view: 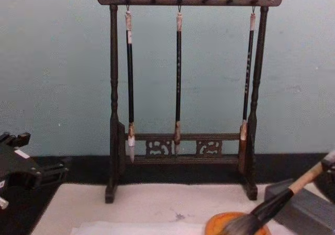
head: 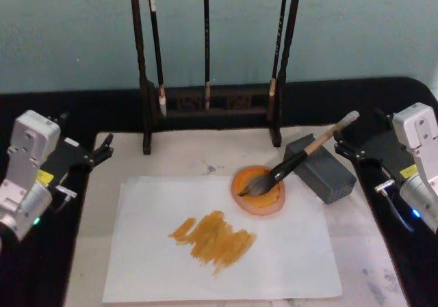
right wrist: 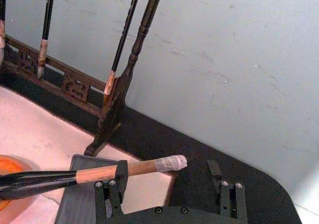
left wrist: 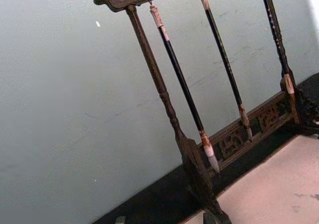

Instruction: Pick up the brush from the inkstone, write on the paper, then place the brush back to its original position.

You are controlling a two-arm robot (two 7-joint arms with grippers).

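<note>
The brush (head: 295, 161) lies at rest. Its bristles sit in an orange dish (head: 258, 191) and its tan handle leans on the grey block-shaped inkstone (head: 320, 168). In the chest view the brush (view: 282, 198) slants up to the right. The paper (head: 219, 252) lies on the cream mat and carries orange-brown strokes (head: 213, 237). My right gripper (head: 359, 135) is open just behind the brush's white end cap (right wrist: 170, 162). The right wrist view shows the cap between its fingers (right wrist: 112, 193), apart from them. My left gripper (head: 102, 150) is open at the mat's left edge, holding nothing.
A dark wooden rack (head: 209, 109) stands at the back of the mat, with three slim black-handled brushes (view: 178, 78) hanging from it. The cream mat (head: 185, 158) lies on a black table. A pale blue-green wall rises behind.
</note>
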